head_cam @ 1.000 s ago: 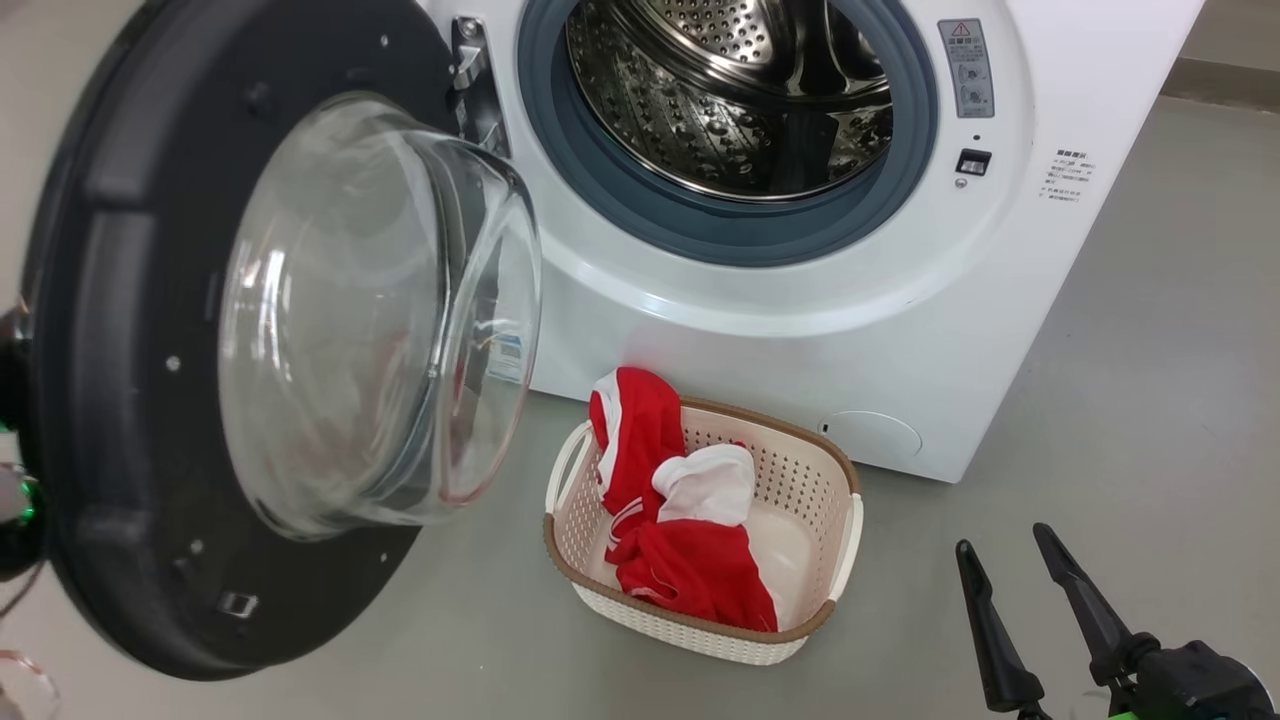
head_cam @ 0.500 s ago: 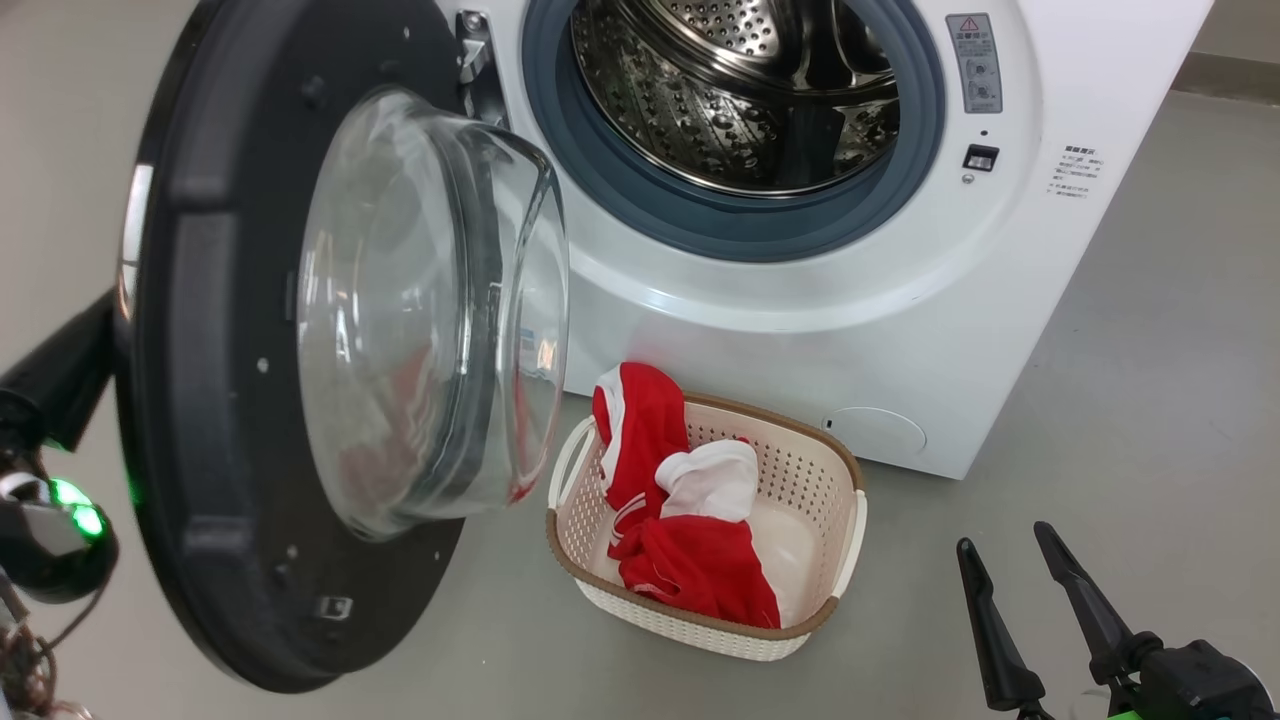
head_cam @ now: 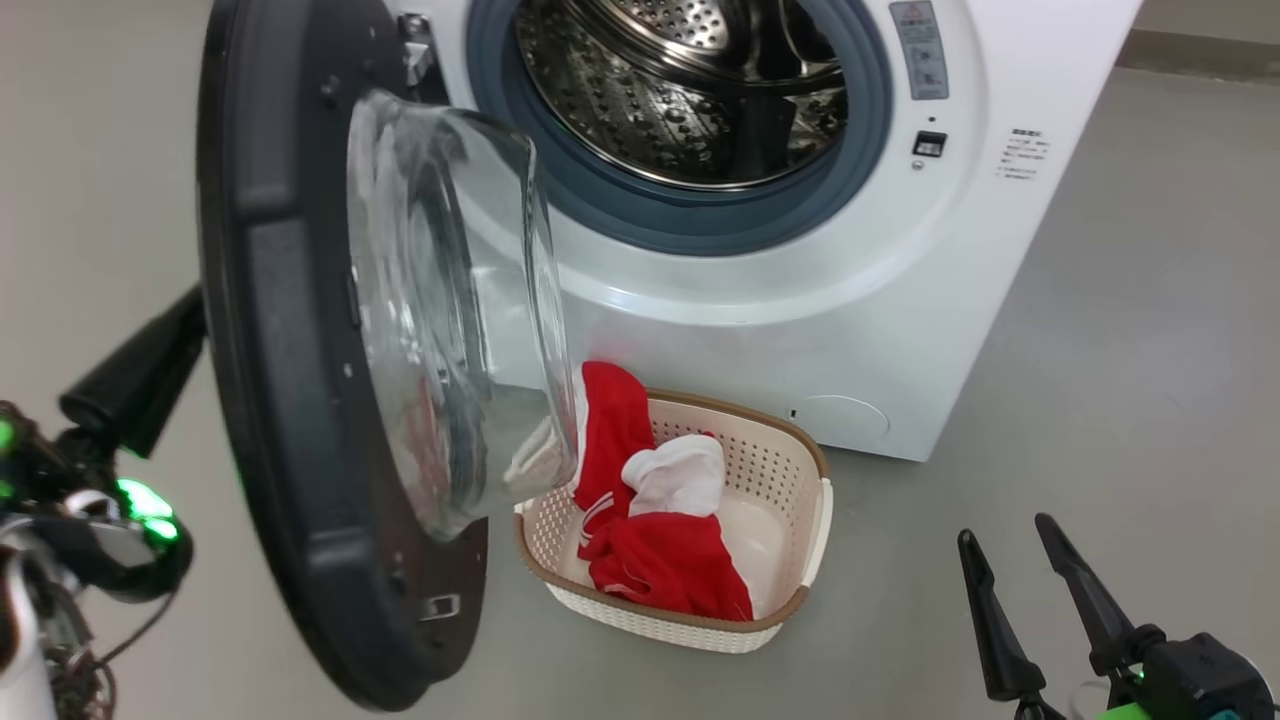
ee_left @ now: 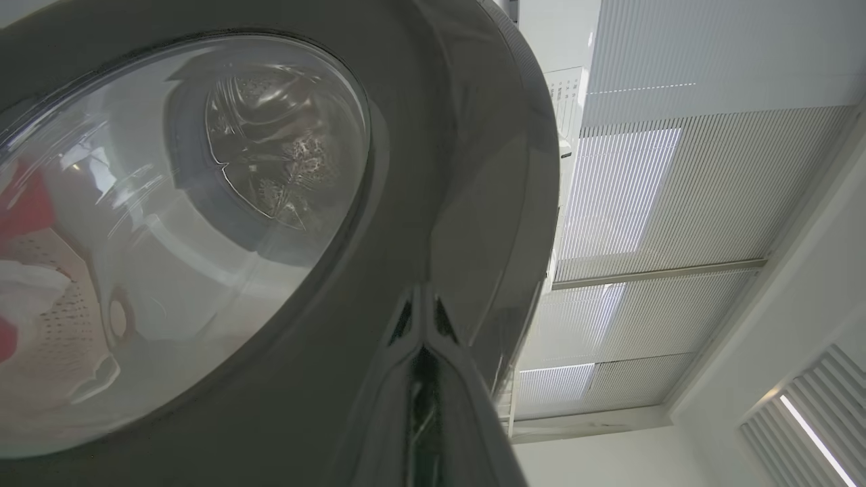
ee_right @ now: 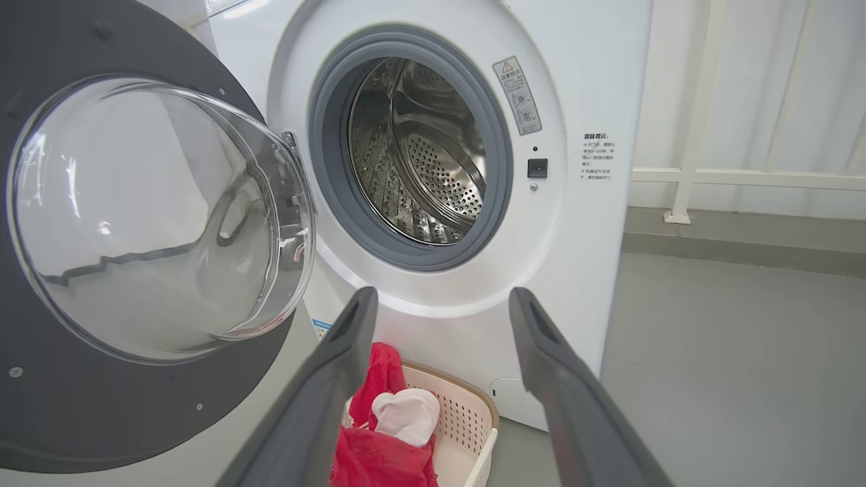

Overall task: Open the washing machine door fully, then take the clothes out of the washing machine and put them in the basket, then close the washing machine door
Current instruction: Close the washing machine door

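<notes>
The washing machine (head_cam: 760,330) stands with its steel drum (head_cam: 680,90) bare. The washing machine door (head_cam: 290,420) hangs half open on the left, its glass bowl (head_cam: 450,310) facing the opening. My left gripper (head_cam: 175,335) is shut with nothing in it, its tips against the door's outer black face (ee_left: 460,169); up close, the left gripper (ee_left: 423,318) touches the dark frame beside the window. The red and white clothes (head_cam: 650,540) lie in the basket (head_cam: 790,520) on the floor below the opening. At the lower right my right gripper (head_cam: 1010,560) is open and holds nothing.
In the right wrist view the right gripper (ee_right: 443,304) points at the machine (ee_right: 582,223), with the door (ee_right: 81,406) to its left and the basket (ee_right: 473,419) with clothes (ee_right: 379,453) below. Grey floor (head_cam: 1120,380) spreads to the right. A white railing (ee_right: 744,177) stands behind.
The door has swung toward the machine and now stands more edge-on, with my left gripper following behind its outer face. The camera has shifted a little. The right gripper has stayed put.
</notes>
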